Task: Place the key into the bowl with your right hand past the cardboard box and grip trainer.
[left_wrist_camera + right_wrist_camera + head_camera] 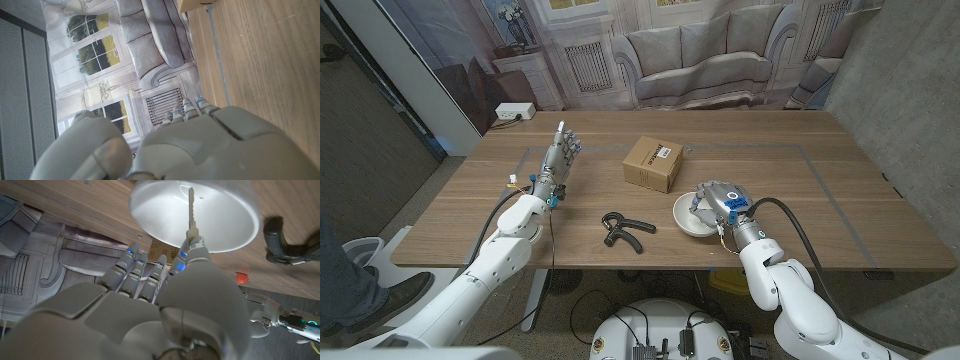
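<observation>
the right hand (165, 305) is pinching the key (190, 207) by its head between its fingers (192, 247), blade poking over the bowl (150, 210) at the frame's top (thin, stiff, light metal, likely slippery).

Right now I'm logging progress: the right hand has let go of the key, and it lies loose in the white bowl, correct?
Not quite. The right wrist view shows the right hand holding the key by its head between its fingers, blade pointing into the white bowl. It is over the bowl, not lying loose in it.
</observation>
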You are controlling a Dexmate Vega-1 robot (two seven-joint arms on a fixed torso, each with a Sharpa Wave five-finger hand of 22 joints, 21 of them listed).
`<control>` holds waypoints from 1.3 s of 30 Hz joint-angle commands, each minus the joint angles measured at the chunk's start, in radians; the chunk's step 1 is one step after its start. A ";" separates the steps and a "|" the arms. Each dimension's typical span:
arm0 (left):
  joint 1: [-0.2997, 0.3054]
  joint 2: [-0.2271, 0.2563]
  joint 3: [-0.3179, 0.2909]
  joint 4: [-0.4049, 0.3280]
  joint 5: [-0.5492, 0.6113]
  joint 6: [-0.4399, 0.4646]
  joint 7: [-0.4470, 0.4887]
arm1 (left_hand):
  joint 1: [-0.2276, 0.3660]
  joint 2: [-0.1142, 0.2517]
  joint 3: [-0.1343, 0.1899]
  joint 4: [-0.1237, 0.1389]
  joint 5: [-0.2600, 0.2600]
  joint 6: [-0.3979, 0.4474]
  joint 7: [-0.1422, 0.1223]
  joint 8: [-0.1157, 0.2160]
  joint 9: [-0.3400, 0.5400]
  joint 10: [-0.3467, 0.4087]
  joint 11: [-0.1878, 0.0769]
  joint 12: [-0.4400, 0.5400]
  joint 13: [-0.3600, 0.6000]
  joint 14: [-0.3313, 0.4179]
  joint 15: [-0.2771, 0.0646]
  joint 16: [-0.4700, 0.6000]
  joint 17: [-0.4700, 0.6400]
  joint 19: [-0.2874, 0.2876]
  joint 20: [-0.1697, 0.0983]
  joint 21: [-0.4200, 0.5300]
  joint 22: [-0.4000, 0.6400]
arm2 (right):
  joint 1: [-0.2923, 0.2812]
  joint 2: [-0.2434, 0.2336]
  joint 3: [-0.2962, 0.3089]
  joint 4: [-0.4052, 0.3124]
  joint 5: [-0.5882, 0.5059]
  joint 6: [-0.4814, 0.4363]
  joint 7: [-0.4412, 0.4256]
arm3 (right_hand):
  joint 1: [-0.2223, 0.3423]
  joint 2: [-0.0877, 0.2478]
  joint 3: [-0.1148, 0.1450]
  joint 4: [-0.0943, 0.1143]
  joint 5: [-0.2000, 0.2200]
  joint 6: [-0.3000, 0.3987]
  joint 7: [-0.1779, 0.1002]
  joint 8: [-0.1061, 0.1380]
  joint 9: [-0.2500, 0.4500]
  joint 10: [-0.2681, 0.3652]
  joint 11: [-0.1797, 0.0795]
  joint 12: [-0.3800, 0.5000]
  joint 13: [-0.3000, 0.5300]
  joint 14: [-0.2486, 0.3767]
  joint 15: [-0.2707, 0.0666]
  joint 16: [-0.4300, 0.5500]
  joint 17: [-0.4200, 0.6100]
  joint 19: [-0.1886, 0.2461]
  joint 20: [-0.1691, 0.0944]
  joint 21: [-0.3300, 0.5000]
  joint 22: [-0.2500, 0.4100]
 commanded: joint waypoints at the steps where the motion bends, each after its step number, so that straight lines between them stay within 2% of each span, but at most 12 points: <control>1: -0.001 0.000 0.001 0.001 -0.001 0.004 -0.001 | 0.009 -0.001 -0.006 -0.001 -0.004 0.005 0.003 0.002 0.004 0.001 -0.002 -0.001 0.002 0.002 0.003 -0.001 0.002 -0.007 0.000 -0.001 0.003 | -0.014 0.003 0.008 -0.001 0.018 -0.006 -0.001 | 0.002 0.000 0.001 -0.009 0.008 0.014 0.000 0.007 -0.002 0.011 0.008 0.008 0.003 -0.005 -0.081 0.004 -0.001 -0.002 -0.059 -0.004 0.001; 13: -0.004 0.003 0.003 -0.004 0.003 0.007 0.001 | 0.010 0.000 -0.007 -0.002 -0.004 0.004 0.002 0.001 0.004 0.001 -0.001 -0.001 0.002 0.002 0.003 -0.001 0.002 -0.008 0.002 -0.001 0.003 | -0.027 0.001 0.009 0.000 0.028 -0.016 -0.022 | 0.000 -0.005 0.000 -0.009 0.008 0.021 -0.002 0.000 -0.016 0.051 -0.016 0.023 0.001 -0.012 -0.076 0.003 -0.001 -0.007 -0.057 -0.009 0.001; 39: -0.023 -0.012 0.014 0.022 0.004 0.005 -0.011 | 0.013 0.002 -0.011 -0.002 -0.005 0.004 0.001 0.001 0.004 0.002 -0.001 -0.001 0.002 0.002 0.003 -0.001 0.002 -0.009 0.003 -0.001 0.004 | -0.018 -0.002 -0.009 0.005 0.041 -0.030 -0.008 | -0.001 -0.005 0.001 -0.011 0.009 0.029 -0.004 -0.008 -0.033 0.015 0.001 0.007 0.000 -0.023 -0.068 0.003 0.000 -0.014 -0.049 -0.016 0.001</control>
